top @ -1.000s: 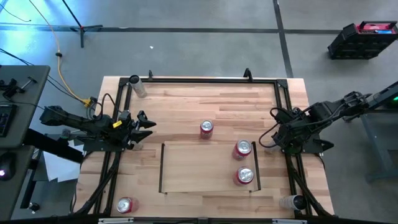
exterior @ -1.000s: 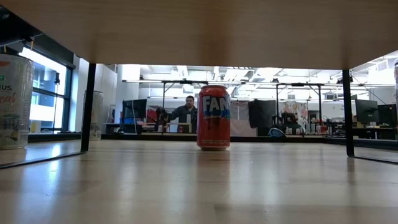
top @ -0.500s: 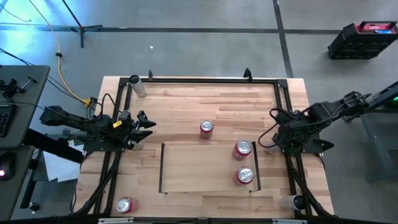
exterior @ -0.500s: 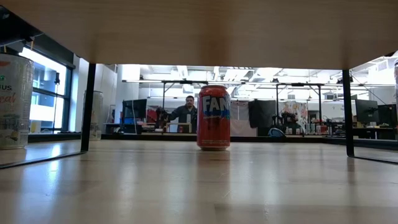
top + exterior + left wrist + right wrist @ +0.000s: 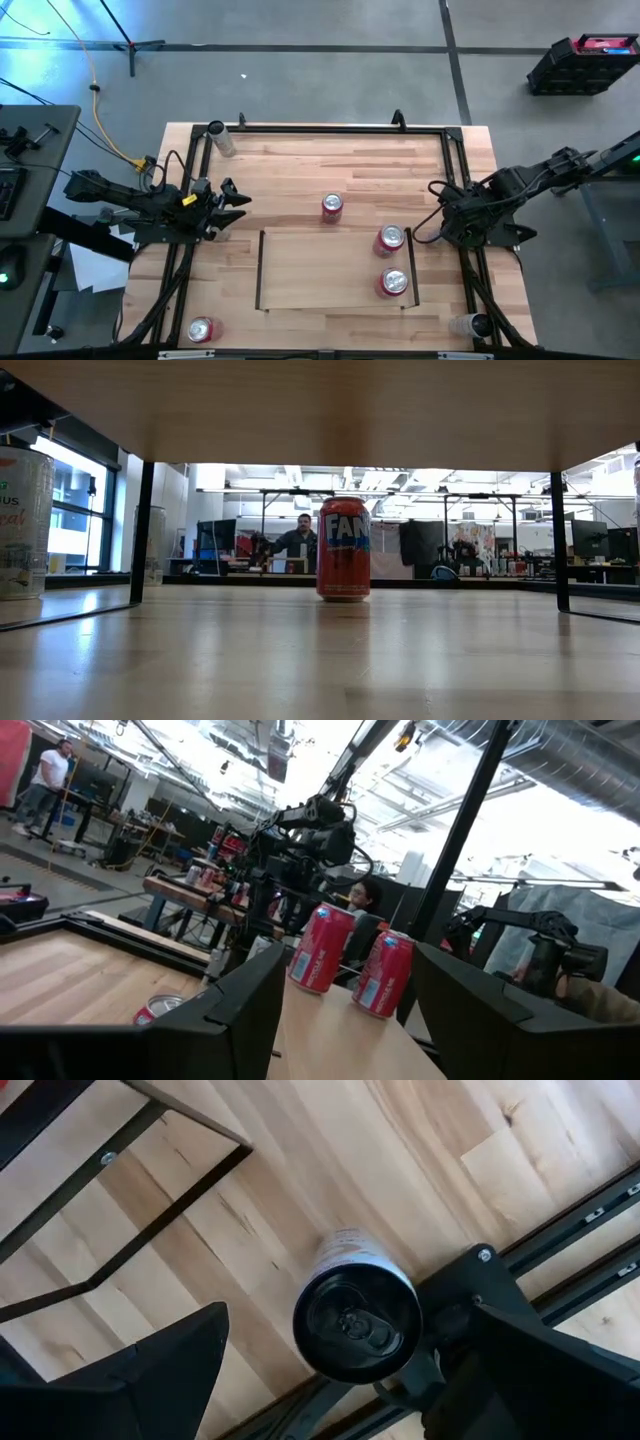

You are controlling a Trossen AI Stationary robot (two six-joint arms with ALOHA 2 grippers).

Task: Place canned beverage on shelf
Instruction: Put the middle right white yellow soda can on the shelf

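The shelf point(image 5: 330, 272), a pale-wood panel with dark rails, stands mid-table. Two red cans point(image 5: 390, 239) point(image 5: 395, 283) stand upright on its right end. A third red can point(image 5: 332, 206) stands on the tabletop just beyond the shelf, and the low view shows this red can point(image 5: 343, 548) past the panel's underside. My left gripper point(image 5: 238, 202) hovers open at the table's left edge, pointing toward the shelf. My right gripper point(image 5: 447, 222) points down, open, beside the shelf's right end. In the right wrist view a white, black-topped can point(image 5: 357, 1320) stands far below, between the fingers point(image 5: 170, 1370) in the picture.
A red can point(image 5: 201, 329) stands at the near left corner, a silver can point(image 5: 222, 138) at the far left, and a white can point(image 5: 470, 325) at the near right by the black tube frame point(image 5: 460, 170). Bare tabletop lies between the shelf and my left gripper.
My right gripper has turned a little at the wrist and swung slightly toward the shelf; it stays open. The cans and my left gripper have kept still.
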